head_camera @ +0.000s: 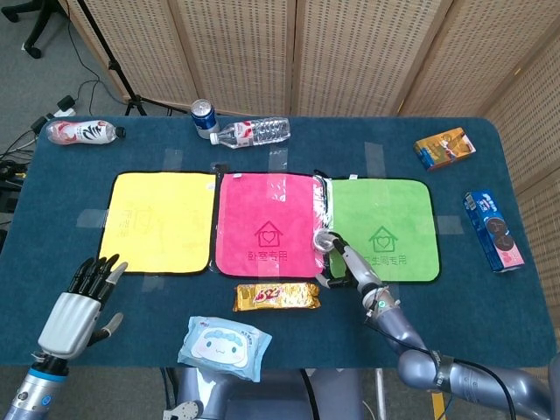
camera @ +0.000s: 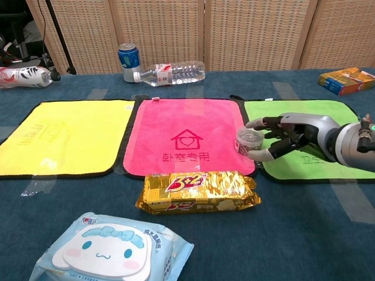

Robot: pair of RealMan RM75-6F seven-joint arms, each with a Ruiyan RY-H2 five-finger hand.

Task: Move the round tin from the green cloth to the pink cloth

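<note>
The small round tin [head_camera: 325,241] [camera: 248,140], silver with a clear lid, is on the right edge of the pink cloth [head_camera: 267,224] [camera: 188,134]. My right hand [head_camera: 343,262] [camera: 287,136] pushes it with its fingers, reaching in from the green cloth [head_camera: 385,229] [camera: 304,140] side. My left hand [head_camera: 81,306] is low at the front left, off the yellow cloth [head_camera: 159,221], fingers spread and holding nothing; the chest view does not show it.
A gold biscuit pack [head_camera: 276,297] [camera: 199,191] lies just in front of the pink cloth, with a wet-wipes pack [head_camera: 224,346] [camera: 114,249] nearer. A blue can [head_camera: 204,116], clear bottle [head_camera: 251,133] and another bottle [head_camera: 80,132] line the back. Boxes [head_camera: 444,147] [head_camera: 493,230] sit right.
</note>
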